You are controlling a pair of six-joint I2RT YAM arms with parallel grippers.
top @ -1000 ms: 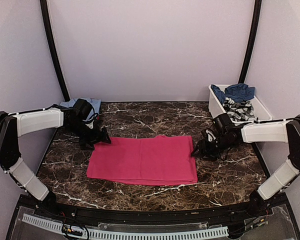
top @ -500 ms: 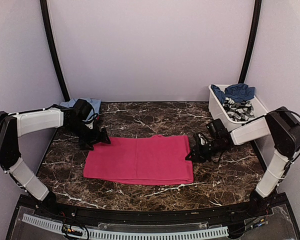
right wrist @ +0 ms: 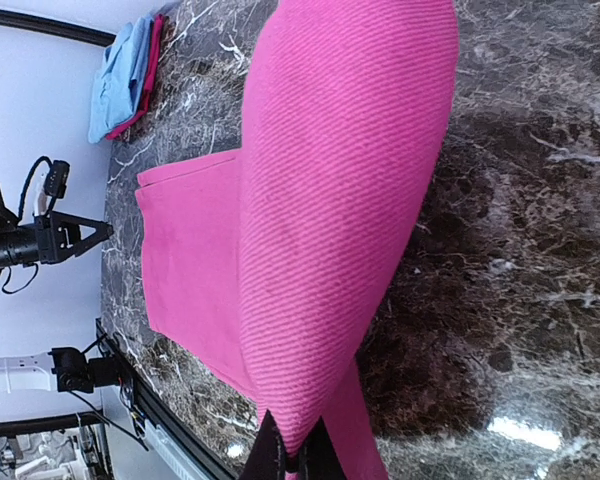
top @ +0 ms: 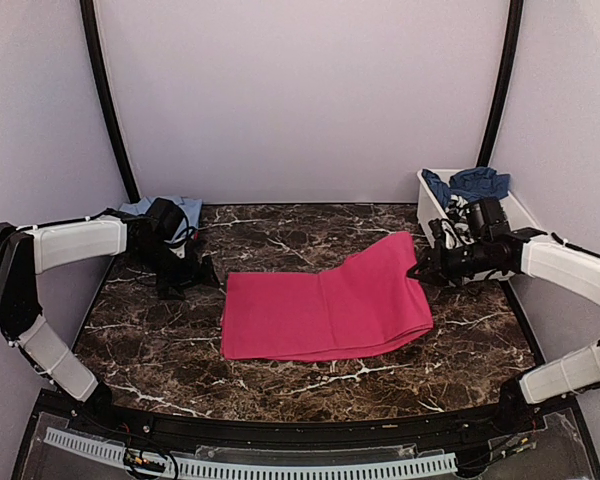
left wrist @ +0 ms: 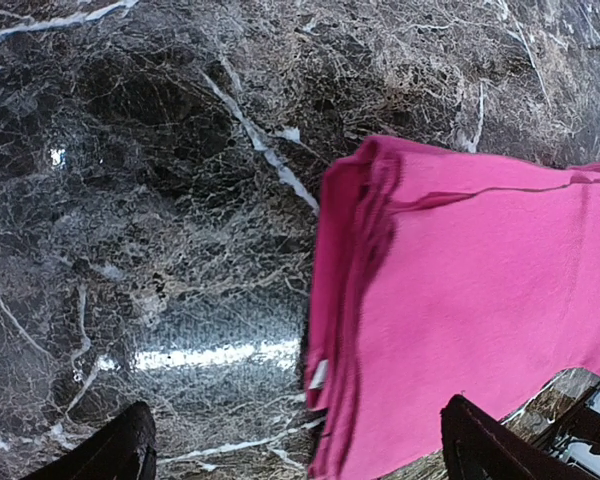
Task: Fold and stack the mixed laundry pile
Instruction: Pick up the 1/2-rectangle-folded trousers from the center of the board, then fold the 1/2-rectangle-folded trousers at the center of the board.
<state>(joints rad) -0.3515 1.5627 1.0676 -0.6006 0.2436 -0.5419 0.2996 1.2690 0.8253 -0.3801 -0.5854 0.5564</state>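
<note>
The right gripper pinches the pink cloth — its fingertips mostly cut off. The left gripper is spread wide, holding nothing.

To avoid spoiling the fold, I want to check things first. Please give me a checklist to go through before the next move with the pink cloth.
1. Right gripper clamped on pink cloth's raised edge: ok.
2. Left gripper open, off the cloth: ok.
3. Cloth's left edge lying flat on table: ok.
4. Light blue shirt clear of the cloth: ok.
5. Right arm apart from white tub: cannot tell.
</note>
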